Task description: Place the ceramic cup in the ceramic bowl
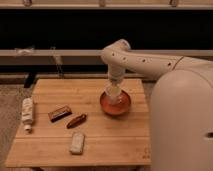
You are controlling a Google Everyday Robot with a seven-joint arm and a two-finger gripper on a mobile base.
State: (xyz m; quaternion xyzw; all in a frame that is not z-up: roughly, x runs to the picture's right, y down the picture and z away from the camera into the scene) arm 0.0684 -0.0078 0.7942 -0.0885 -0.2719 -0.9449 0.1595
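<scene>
The ceramic bowl (115,105), glossy orange-red, sits on the right part of the wooden table (100,140). The pale ceramic cup (112,93) is inside the bowl's outline, near its middle, right under my gripper (114,90). The gripper comes down from the white arm (145,62) straight over the bowl. Whether the cup rests on the bowl's floor or hangs just above it cannot be told.
On the left part of the table lie a white bottle (27,113), a dark brown bar (59,113), a small reddish-brown oblong object (76,121) and a pale packet (77,143). My white body (182,125) stands at the right.
</scene>
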